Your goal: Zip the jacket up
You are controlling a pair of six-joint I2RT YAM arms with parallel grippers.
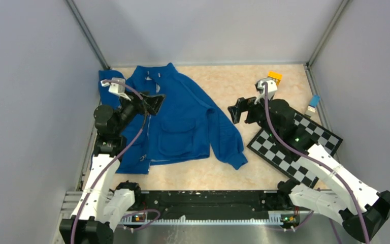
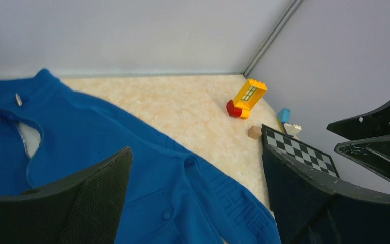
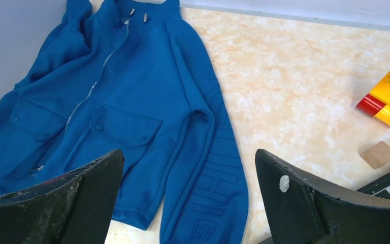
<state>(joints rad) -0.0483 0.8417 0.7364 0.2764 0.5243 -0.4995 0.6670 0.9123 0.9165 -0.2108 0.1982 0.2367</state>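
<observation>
The royal-blue jacket (image 1: 183, 119) lies flat on the left half of the table, collar at the far wall, one sleeve stretched toward the near right. It also shows in the left wrist view (image 2: 172, 183) and in the right wrist view (image 3: 132, 101), where its zipper line (image 3: 94, 84) runs from collar to hem and looks open along its visible length. My left gripper (image 1: 155, 103) hovers above the jacket's left chest, jaws wide open and empty (image 2: 198, 203). My right gripper (image 1: 239, 110) hangs over bare table right of the sleeve, open and empty (image 3: 190, 198).
A black-and-white checkered board (image 1: 294, 147) lies at the right. A yellow and red toy block (image 1: 274, 77) stands at the far right corner, with a small wooden cube (image 3: 379, 154) and a blue block (image 1: 313, 101) nearby. Grey walls enclose three sides.
</observation>
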